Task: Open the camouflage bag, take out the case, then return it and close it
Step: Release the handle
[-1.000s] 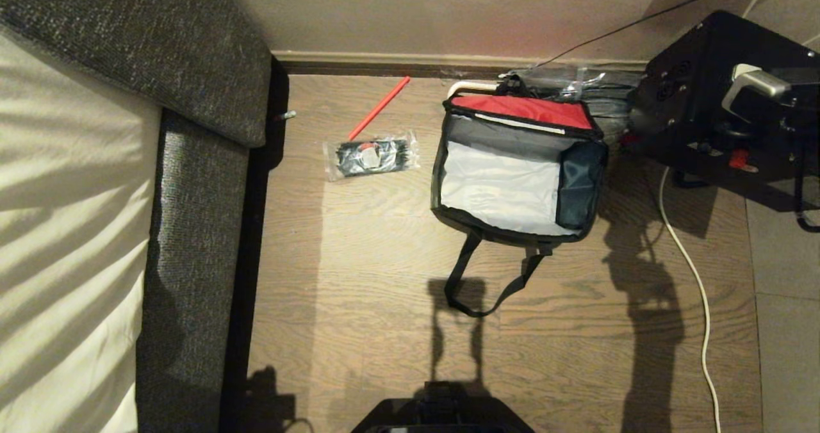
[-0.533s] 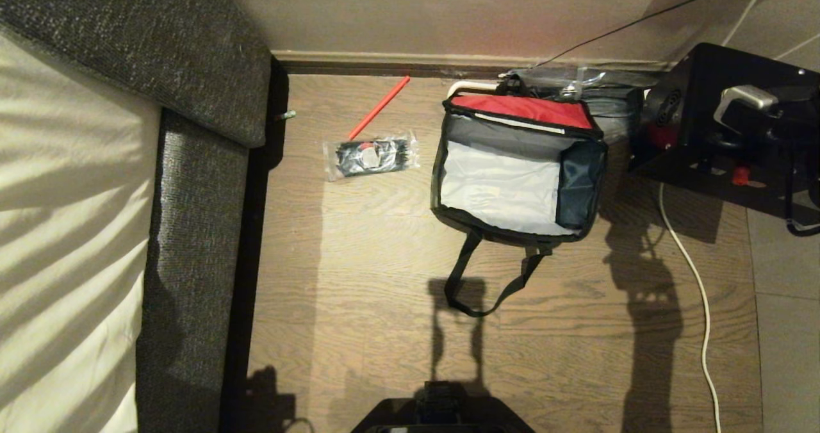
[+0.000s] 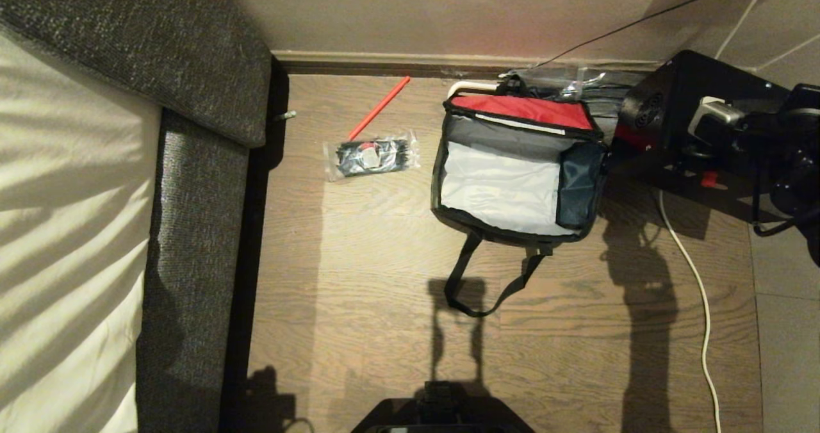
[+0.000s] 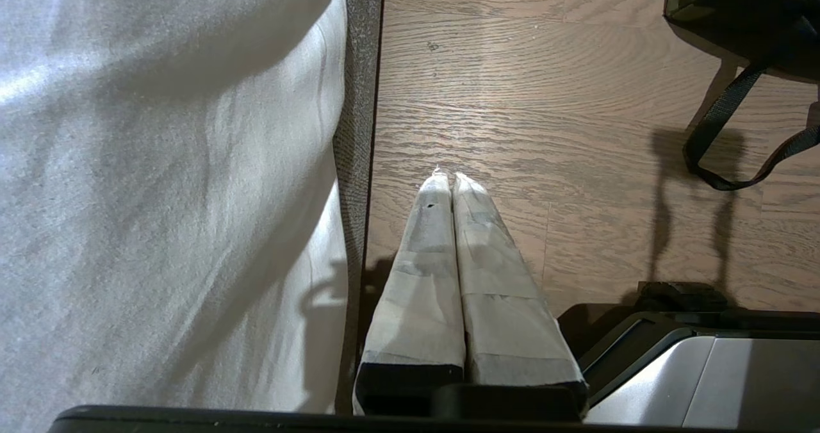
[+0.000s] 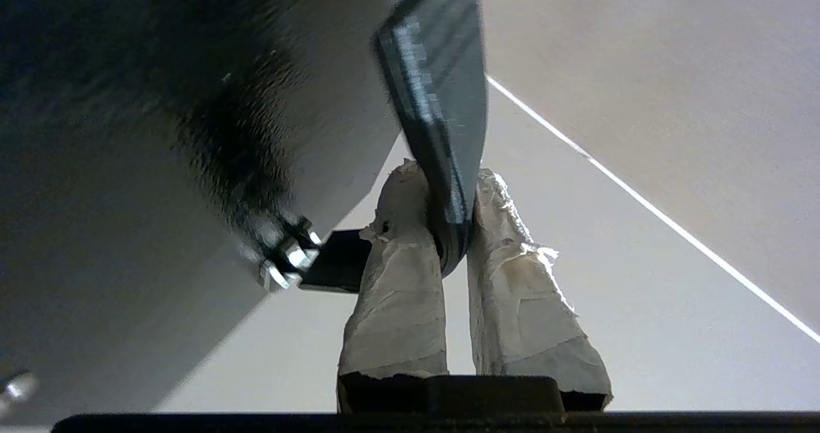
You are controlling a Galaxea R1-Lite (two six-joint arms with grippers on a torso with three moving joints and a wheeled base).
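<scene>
Evidently the right gripper (image 5: pixel 448 228), fingers (image 5: pixel 397 279) clenched on the case's strap handle (image 5: pixel 442 119), holds the case (image 3: pixel 692 113) beside the open camouflage bag (image 3: pixel 576 189), while the left gripper (image 4: pixel 448 180) rests clenched.

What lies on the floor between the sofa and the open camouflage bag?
In the head view, a clear plastic packet of black items and a red stick lie between the sofa and the camouflage bag.

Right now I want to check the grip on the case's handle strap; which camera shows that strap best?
The right wrist view: the strap sits pinched between the right end effector fingers, close up, beside the case. The head view shows only part of the case beside the open bag, the strap hidden. The left wrist view shows only the bag's corner.
</scene>
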